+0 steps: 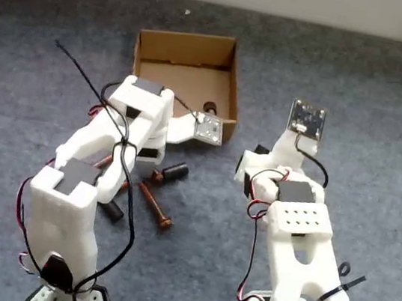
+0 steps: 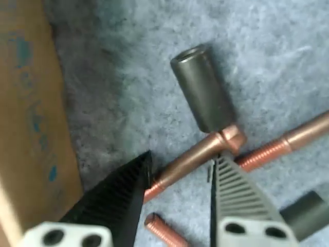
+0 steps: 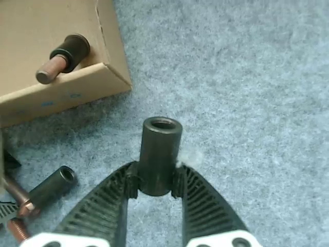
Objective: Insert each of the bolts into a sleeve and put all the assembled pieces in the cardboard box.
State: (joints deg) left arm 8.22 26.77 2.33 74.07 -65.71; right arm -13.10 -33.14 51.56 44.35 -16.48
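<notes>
My left gripper (image 2: 182,157) is open, low over the carpet, with its fingers on either side of a copper bolt (image 2: 193,154) near the bolt's head. Touching that head lies a black sleeve (image 2: 203,90); a second bolt (image 2: 288,141) crosses beside it. My right gripper (image 3: 155,175) is shut on another black sleeve (image 3: 160,149), held upright with its hole showing. The cardboard box (image 1: 190,47) stands at the back, with one assembled bolt-and-sleeve piece (image 3: 64,56) inside near its front corner. In the high view, loose bolts (image 1: 155,203) and a sleeve (image 1: 174,171) lie by the left arm (image 1: 133,121).
One more sleeve (image 1: 111,211) lies half under the left arm. The box wall (image 2: 25,128) stands close beside my left gripper. A bolt tip (image 2: 164,229) pokes out between the left fingers. Grey carpet stretches open right of the box and around the right arm (image 1: 297,218).
</notes>
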